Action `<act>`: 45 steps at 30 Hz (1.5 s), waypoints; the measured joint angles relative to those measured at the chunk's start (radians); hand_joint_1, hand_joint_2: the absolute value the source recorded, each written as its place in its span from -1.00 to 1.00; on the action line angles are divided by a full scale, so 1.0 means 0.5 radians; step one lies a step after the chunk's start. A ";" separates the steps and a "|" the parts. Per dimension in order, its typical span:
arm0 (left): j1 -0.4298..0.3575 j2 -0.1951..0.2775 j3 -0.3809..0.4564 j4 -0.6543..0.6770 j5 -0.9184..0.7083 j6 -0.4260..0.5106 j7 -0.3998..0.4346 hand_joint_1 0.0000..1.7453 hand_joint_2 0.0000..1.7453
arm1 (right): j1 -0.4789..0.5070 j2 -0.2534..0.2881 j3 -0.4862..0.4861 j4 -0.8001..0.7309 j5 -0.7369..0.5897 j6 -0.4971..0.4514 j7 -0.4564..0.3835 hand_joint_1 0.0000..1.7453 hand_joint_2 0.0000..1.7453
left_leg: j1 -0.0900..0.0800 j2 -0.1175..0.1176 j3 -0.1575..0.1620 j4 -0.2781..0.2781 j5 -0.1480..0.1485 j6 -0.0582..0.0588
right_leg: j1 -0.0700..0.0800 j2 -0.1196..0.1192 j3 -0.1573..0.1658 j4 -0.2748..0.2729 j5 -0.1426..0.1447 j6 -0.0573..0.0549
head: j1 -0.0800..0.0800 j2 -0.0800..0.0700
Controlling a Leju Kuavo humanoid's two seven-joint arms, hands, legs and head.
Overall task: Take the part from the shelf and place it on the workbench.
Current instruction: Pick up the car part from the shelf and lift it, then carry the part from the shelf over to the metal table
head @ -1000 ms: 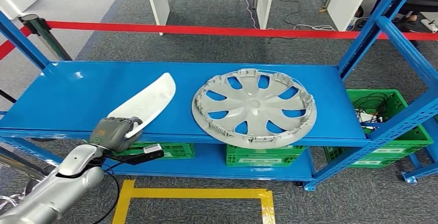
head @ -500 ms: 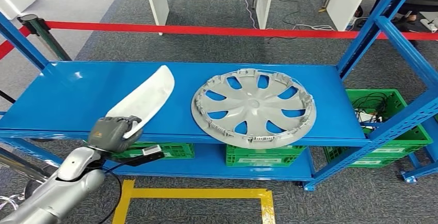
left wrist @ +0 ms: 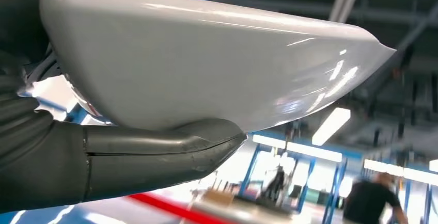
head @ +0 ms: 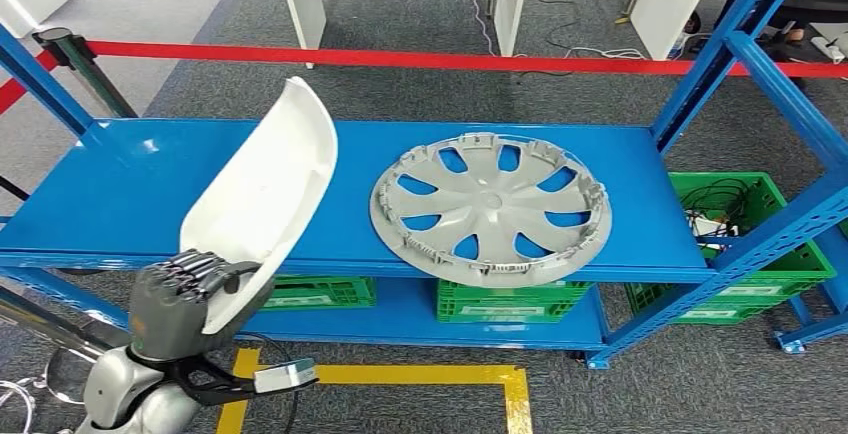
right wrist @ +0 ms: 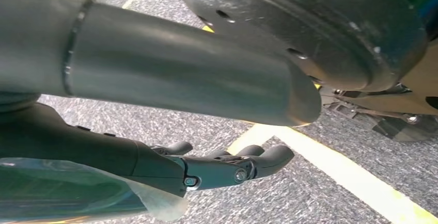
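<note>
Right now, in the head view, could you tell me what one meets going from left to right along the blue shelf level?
Left hand holding the white part → grey wheel cover lying flat on the blue shelf → green crate beyond the shelf's right post.

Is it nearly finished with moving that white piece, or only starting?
About halfway. Done: the white part is lifted off the blue shelf. In hand: the left hand grips its lower end. Left: carrying it to the workbench and setting it down.

A grey wheel cover (head: pixel 491 210) lies flat on the blue shelf (head: pixel 120 194).
</note>
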 joint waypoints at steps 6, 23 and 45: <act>0.106 -0.097 0.183 -0.207 0.039 0.000 -0.097 1.00 1.00 | 0.000 0.012 -0.022 0.000 -0.012 -0.006 -0.001 -1.00 -1.00 | 0.000 0.000 -0.001 0.000 0.002 0.001 | 0.000 -0.001 0.002 0.000 0.001 0.001 | 0.000 0.000; 0.266 -0.022 0.209 -0.285 0.384 0.001 0.254 1.00 1.00 | 0.000 0.044 -0.050 0.000 -0.021 -0.020 -0.018 -1.00 -1.00 | 0.000 0.000 -0.003 0.000 0.003 0.002 | 0.000 -0.001 0.000 0.000 0.002 0.001 | 0.000 0.000; 0.480 0.271 0.256 -0.545 0.346 0.002 0.343 1.00 1.00 | -0.007 0.134 -0.050 0.000 -0.011 -0.037 -0.013 -1.00 -1.00 | -0.001 0.004 -0.020 -0.001 0.034 0.046 | -0.010 -0.002 -0.017 0.000 0.010 0.039 | 0.000 0.000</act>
